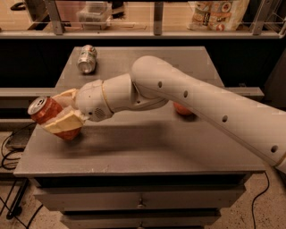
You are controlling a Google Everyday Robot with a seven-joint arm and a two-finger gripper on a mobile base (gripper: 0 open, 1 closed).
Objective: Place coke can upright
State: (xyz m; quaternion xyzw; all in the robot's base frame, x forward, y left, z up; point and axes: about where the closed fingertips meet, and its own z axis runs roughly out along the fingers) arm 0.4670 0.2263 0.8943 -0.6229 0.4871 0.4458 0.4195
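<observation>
Camera view gives us a grey table (134, 150) seen from the front and a little above, with the robot's white arm (201, 100) reaching in from the right and crossing most of the tabletop. At the end of the arm, the gripper (62, 112) sits over the table's left edge, near the front corner. Its two tan fingers (67, 121) are closed on the coke can (45, 112), one above the can's body and one below it.

We see the can tilted, not upright: its silver top (37, 105) points up and to the left, out past the table's edge, and its red lower end slants down towards the tabletop. We cannot tell whether that lower end touches the surface or hangs just above it.

At the table's far left, well apart from the gripper, a silver-white can (87, 58) with green markings lies on its side. A small orange-red object (182, 109) shows on the table behind the arm, mostly hidden by it. Below the tabletop we see a drawer front (140, 201). Beyond the table, a shelf (143, 33) carries a clear container (94, 11) and a printed bag (219, 11). Dark cables (10, 154) lie on the floor at the left.
</observation>
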